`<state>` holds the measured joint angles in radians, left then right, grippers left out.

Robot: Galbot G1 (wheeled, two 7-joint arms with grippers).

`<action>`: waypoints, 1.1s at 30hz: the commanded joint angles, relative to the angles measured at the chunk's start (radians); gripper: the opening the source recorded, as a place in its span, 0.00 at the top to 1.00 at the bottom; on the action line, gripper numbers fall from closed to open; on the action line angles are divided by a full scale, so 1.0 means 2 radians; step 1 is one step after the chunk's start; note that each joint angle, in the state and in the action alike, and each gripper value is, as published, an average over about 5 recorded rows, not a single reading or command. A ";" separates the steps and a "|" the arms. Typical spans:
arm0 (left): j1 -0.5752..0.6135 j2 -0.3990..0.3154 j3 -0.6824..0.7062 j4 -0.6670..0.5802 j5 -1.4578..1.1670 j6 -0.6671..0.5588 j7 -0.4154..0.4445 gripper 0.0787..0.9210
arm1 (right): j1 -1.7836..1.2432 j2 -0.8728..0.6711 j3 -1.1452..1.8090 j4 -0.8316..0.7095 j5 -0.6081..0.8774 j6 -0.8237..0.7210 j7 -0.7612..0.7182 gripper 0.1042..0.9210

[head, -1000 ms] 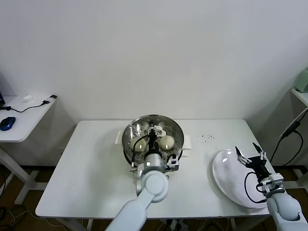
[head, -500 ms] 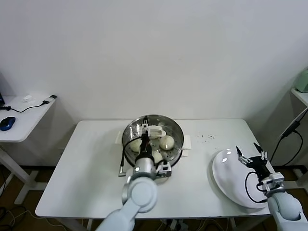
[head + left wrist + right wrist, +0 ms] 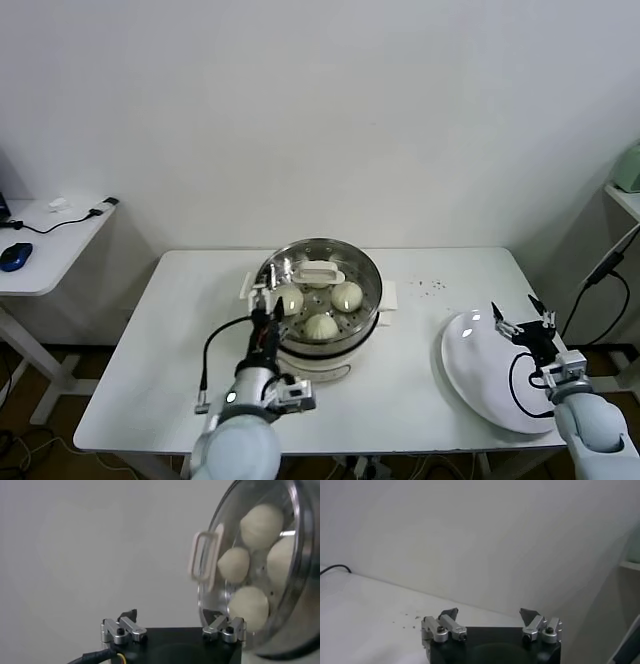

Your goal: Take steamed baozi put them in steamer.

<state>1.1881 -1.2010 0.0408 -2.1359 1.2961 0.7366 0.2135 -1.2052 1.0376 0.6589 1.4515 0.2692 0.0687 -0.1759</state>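
The steamer (image 3: 368, 278) is a shiny steel pot on a white base at the table's middle. Four cream-white baozi (image 3: 321, 326) show inside it. The left wrist view shows four baozi (image 3: 248, 605) in the steamer (image 3: 295, 580). A white handle (image 3: 318, 272) stands over the pot's top, seemingly on a clear lid; it also shows in the left wrist view (image 3: 205, 560). My left gripper (image 3: 267, 296) is open and empty, just off the pot's near left rim, and shows in its own view (image 3: 172, 617). My right gripper (image 3: 520, 322) is open and empty above the white plate (image 3: 480, 375).
Dark crumbs (image 3: 432, 285) lie on the table between pot and plate. A side table (image 3: 40, 270) with a blue mouse (image 3: 15, 256) and a cable stands at the far left. A shelf edge (image 3: 625, 195) is at the far right.
My left arm has drawn back from over the pot toward the near left, gripper empty. The handle and baozi stay in place. The right arm has barely moved.
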 commanded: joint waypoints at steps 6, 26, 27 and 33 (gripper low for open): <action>0.195 -0.012 -0.336 -0.037 -0.488 -0.285 -0.171 0.12 | -0.014 0.018 -0.003 0.038 -0.007 -0.018 0.006 0.12; 0.224 -0.155 -0.452 0.107 -0.751 -0.420 -0.078 0.12 | -0.044 0.037 -0.002 0.093 0.005 -0.018 -0.013 0.12; 0.224 -0.157 -0.451 0.104 -0.746 -0.419 -0.077 0.12 | -0.044 0.039 -0.002 0.092 0.006 -0.018 -0.014 0.12; 0.220 -0.169 -0.449 0.081 -0.717 -0.406 -0.068 0.12 | -0.043 0.051 -0.002 0.089 0.008 -0.013 -0.017 0.12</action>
<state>1.6011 -1.4663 -0.7845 -1.9917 -0.0460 0.0146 0.0436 -1.2823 1.1157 0.6541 1.6070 0.2745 0.0383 -0.1972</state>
